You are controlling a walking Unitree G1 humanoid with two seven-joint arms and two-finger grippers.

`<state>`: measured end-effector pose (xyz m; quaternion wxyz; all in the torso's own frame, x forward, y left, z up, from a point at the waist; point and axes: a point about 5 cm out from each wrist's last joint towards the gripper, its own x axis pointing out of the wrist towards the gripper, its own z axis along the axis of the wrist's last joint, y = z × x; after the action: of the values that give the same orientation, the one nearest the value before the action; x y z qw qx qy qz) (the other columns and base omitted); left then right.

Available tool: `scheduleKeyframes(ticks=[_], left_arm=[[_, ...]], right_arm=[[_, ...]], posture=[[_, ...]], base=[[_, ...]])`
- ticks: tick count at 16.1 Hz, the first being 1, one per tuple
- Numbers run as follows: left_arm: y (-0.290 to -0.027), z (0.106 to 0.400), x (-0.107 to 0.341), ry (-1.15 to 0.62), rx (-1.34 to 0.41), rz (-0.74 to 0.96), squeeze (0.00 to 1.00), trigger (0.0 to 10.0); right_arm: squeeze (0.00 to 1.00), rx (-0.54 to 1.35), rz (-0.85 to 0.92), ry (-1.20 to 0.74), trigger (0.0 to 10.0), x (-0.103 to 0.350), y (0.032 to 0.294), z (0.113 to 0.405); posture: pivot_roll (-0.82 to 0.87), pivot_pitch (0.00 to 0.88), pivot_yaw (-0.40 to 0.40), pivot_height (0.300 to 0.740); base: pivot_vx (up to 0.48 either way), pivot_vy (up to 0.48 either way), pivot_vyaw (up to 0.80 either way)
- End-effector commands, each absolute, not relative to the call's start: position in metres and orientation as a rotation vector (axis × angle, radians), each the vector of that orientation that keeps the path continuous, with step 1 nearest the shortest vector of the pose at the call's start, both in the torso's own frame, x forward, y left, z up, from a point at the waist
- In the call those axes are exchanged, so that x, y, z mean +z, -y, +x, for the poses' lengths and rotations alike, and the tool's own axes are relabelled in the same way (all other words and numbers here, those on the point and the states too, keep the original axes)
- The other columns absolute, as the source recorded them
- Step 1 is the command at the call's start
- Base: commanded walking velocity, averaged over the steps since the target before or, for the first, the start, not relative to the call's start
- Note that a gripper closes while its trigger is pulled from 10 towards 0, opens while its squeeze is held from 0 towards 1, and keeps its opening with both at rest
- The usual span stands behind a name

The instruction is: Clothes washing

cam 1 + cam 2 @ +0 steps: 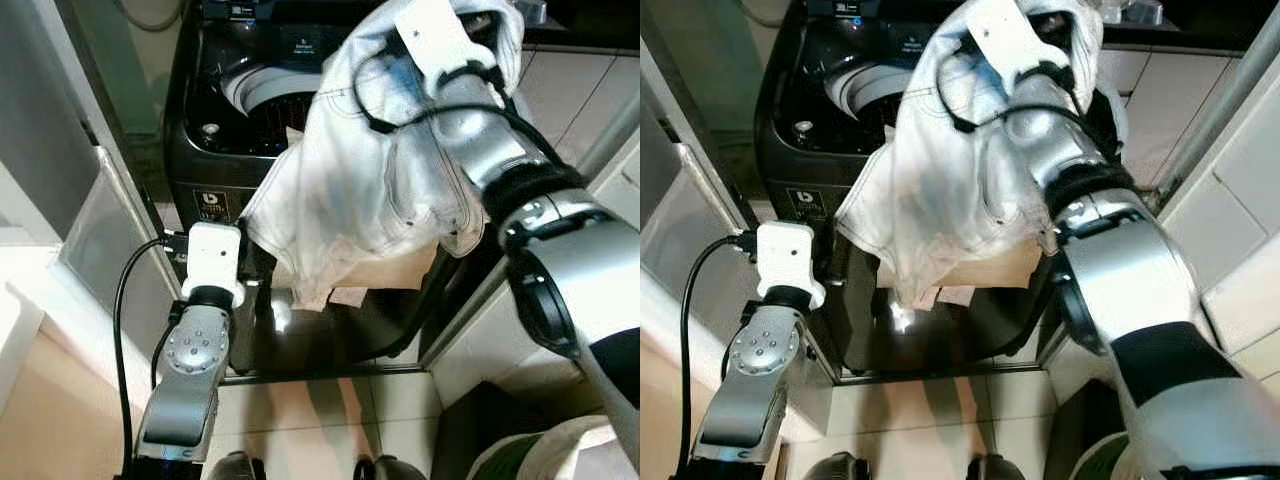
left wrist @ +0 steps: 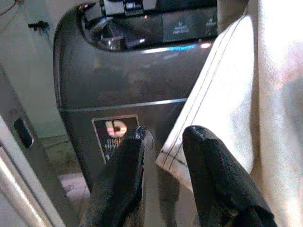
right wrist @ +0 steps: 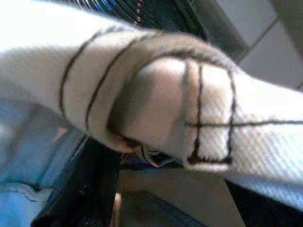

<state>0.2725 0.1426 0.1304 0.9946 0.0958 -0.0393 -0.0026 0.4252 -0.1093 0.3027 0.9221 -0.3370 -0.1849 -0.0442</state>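
A white denim garment (image 1: 370, 190) with dark stitching hangs from my raised right arm, above and in front of the black top-load washing machine (image 1: 200, 150). The machine's drum opening (image 1: 265, 100) is uncovered behind it. My right gripper (image 3: 165, 156) is open at the garment, whose folds wrap over the fingers. My left gripper (image 2: 163, 146) is low in front of the machine, open with a narrow gap. The garment's hanging hem (image 2: 189, 137) lies just beyond its fingertips (image 2: 132, 156), apart from them.
A grey panel (image 1: 95, 230) and a doorframe stand close on the left. White tiled wall (image 1: 590, 90) closes in on the right. A black cable (image 1: 125, 300) loops beside my left arm. A green-and-white bundle (image 1: 540, 450) lies on the floor at the lower right.
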Motion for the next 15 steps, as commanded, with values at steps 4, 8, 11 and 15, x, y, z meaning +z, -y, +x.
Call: scheduleKeyframes(ticks=[4, 8, 11, 15], left_arm=[[-0.141, 0.269, 0.148, 0.199, -0.015, 0.175, 0.0, 10.0], [-0.131, 0.271, 0.156, 0.244, -0.074, 0.175, 0.0, 10.0], [-0.126, 0.269, 0.155, 0.252, -0.105, 0.159, 0.0, 10.0], [-0.123, 0.269, 0.158, 0.269, -0.112, 0.152, 0.0, 10.0]], right_arm=[[0.0, -0.121, -0.579, 0.478, 10.0, 0.329, 0.103, 0.422], [0.0, -0.156, -0.59, 0.618, 10.0, 0.374, 0.1, 0.415], [0.0, -0.167, -0.565, 0.603, 10.0, 0.375, 0.106, 0.416], [0.0, -0.165, -0.562, 0.653, 10.0, 0.393, 0.101, 0.412]], posture=[[0.08, 0.0, -0.068, 0.726], [0.07, 0.0, -0.069, 0.726], [0.07, 0.0, -0.077, 0.726], [0.08, 0.0, -0.084, 0.726]], base=[[0.209, 0.0, 0.0], [0.48, 0.0, 0.0], [0.48, 0.0, 0.0], [0.48, 0.0, 0.0]])
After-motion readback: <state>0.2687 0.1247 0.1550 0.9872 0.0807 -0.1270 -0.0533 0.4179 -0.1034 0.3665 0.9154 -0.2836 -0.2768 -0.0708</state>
